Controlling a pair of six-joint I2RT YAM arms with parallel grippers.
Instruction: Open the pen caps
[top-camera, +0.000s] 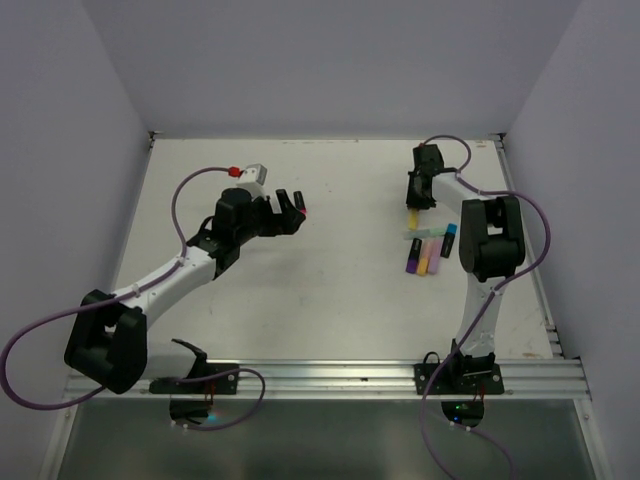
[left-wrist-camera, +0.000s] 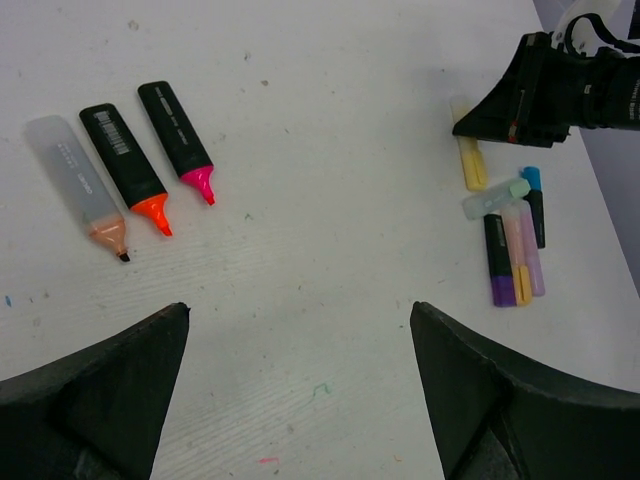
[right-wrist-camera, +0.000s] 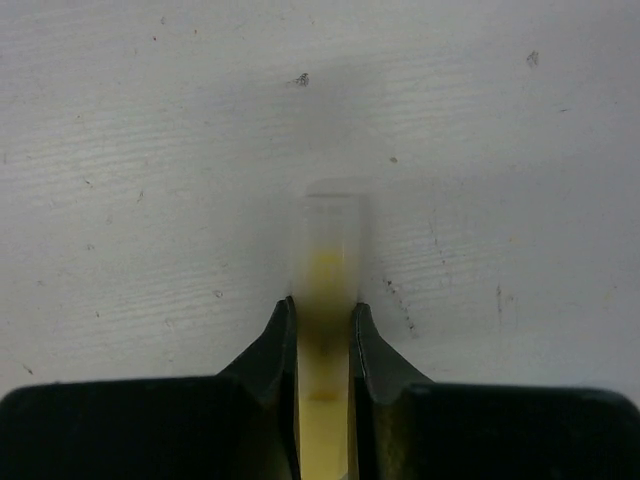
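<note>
White counter (top-camera: 340, 200). My right claw (right-wrist-camera: 322, 315) pinches the yellow pen (right-wrist-camera: 328, 250), long axis straight ahead; left claw (left-wrist-camera: 300, 310) gapes empty, farther off.

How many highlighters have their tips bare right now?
3, side by side in the left wrist view: peach-tipped highlighter, orange highlighter, pink highlighter. The cluster near the right gripper may hide more.

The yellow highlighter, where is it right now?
In the top view, the yellow highlighter is at the right side of the table, pinched in the right gripper, just beyond the cluster of other highlighters.
</note>
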